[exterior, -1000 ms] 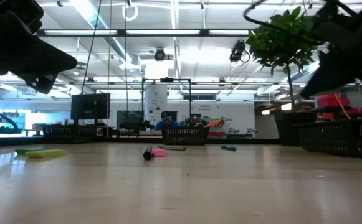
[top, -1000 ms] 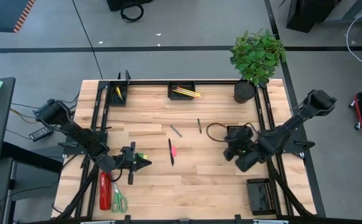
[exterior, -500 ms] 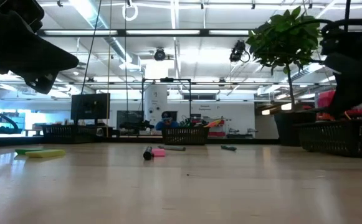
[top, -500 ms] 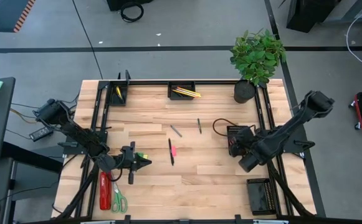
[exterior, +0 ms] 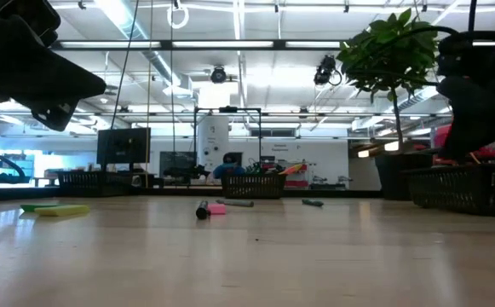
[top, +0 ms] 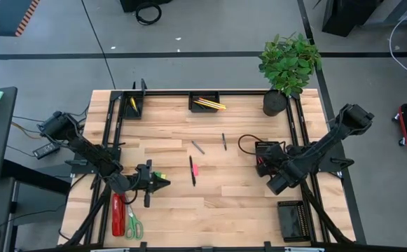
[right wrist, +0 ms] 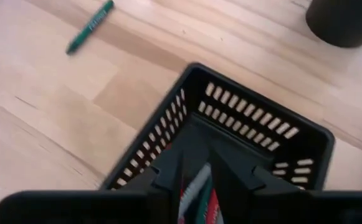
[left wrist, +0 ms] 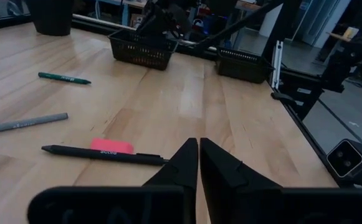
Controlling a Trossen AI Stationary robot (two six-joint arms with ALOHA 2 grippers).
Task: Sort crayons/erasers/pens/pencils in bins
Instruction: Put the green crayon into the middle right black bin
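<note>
while the right gripper (right wrist: 196, 180) hangs right over a bin (right wrist: 305, 140) at the table's right side, the risk is a bad knock: the red, white and green crayons seen between its fingers (right wrist: 168, 165) lie in the bin close to the near wall, and if one is knocked it could catch on the rim or bounce out onto the wood. there is plenty left to sort. the jaws stand partly apart, and they only frame the crayons, which lie loose in the bin

the left gripper (left wrist: 198, 163) waits low over the left side of the table, jaws pressed together with nothing between them. just ahead of it lie a black pen (left wrist: 103, 154) and a pink eraser (left wrist: 112, 146), touching or nearly so. a careless approach there could shove both at once and send the pen rolling. a grey pen (left wrist: 25, 122) and a green one (left wrist: 64, 78) lie farther off, well apart from each other

in the high view two bins along the far edge hold yellow sticks: one (top: 133, 106) at the left corner, one (top: 207, 102) near the middle. a fourth bin (top: 292, 219) sits at the near right. a yellow and a green eraser (top: 159, 175) lie beside the left gripper
</note>
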